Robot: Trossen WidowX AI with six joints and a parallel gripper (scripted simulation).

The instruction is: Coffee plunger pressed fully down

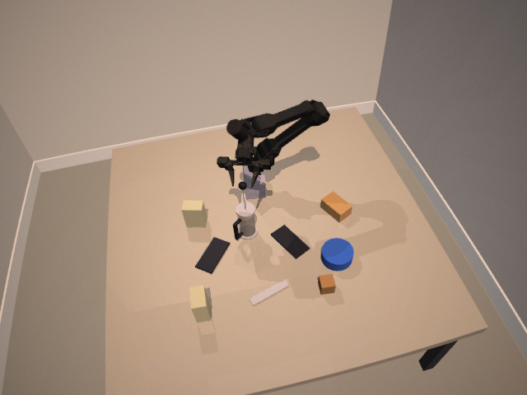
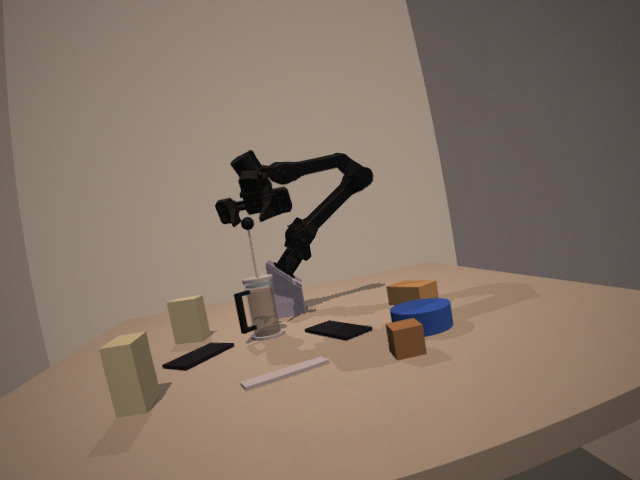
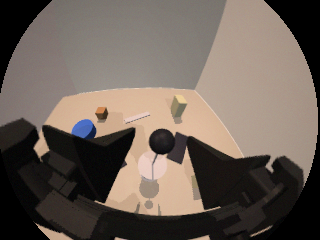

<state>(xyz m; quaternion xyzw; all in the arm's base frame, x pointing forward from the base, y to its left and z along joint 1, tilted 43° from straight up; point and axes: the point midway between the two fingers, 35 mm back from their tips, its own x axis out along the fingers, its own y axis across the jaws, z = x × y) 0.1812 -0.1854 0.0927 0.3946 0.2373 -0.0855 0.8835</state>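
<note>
Presently we find the French press (image 2: 261, 307) upright on the desk (image 2: 465, 372), its plunger knob (image 2: 248, 223) raised high on a thin rod. Our gripper (image 1: 243, 177) sits over the knob, fingers partly spread, holding nothing. We judge the glass body light, fragile and top-heavy; contact belongs on the knob alone, pressed straight down.

Below and ahead of the tool, the bench (image 1: 383, 322) carries two black slabs (image 1: 212, 254) (image 1: 290, 240), two pale yellow blocks (image 1: 194, 212) (image 1: 200, 302), a white strip (image 1: 268, 292), a blue disc (image 1: 337, 253), and two orange blocks (image 1: 336, 206) (image 1: 327, 283), all apart.
</note>
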